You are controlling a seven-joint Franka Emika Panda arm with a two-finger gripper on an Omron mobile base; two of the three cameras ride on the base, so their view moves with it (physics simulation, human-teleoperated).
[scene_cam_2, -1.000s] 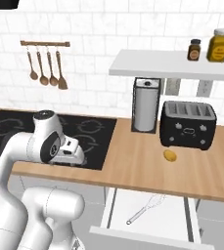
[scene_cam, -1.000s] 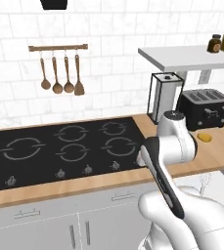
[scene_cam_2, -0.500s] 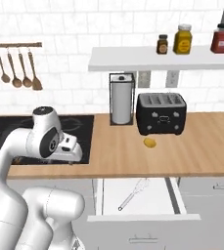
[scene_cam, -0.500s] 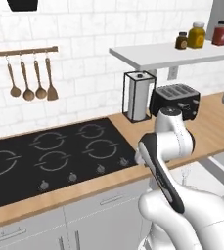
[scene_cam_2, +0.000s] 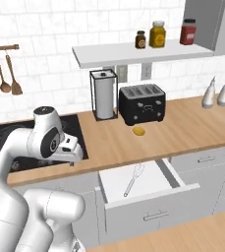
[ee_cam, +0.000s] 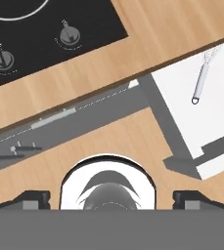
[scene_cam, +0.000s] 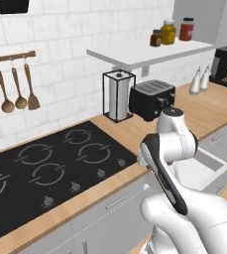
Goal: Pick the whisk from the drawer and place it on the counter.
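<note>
Whisk lies inside open drawer, well apart from end effector, off to its right and lower. In hand view whisk runs lengthwise, wire head away from drawer front. End effector holds nothing; fingers are wide apart. Table sits beyond drawer.

The long light-brown counter was grained matt wood; its black cooktop looked glossy glass. The slender silvery whisk appeared metal, the drawer's white inside smooth.

I'm looking at a white tiled wall (a white shelf mounted on it) above grey cabinets.
</note>
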